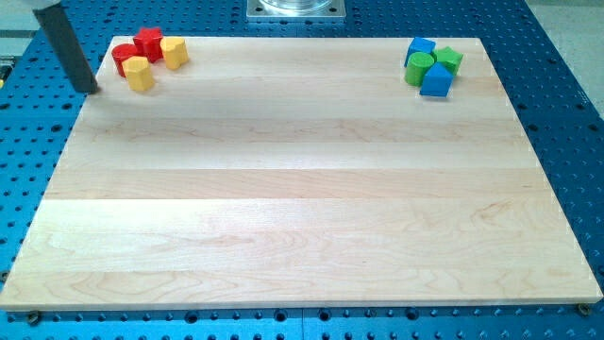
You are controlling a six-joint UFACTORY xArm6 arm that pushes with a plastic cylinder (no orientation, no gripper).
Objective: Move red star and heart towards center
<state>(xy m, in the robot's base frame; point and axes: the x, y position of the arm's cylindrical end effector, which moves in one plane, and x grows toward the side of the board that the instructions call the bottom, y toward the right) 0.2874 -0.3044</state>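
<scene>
Wooden board (302, 189), my tip (92, 89) left of red cylinder (124, 58)

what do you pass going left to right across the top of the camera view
my tip → red block → red star → yellow block → long bare stretch of board → blue and green blocks
</scene>
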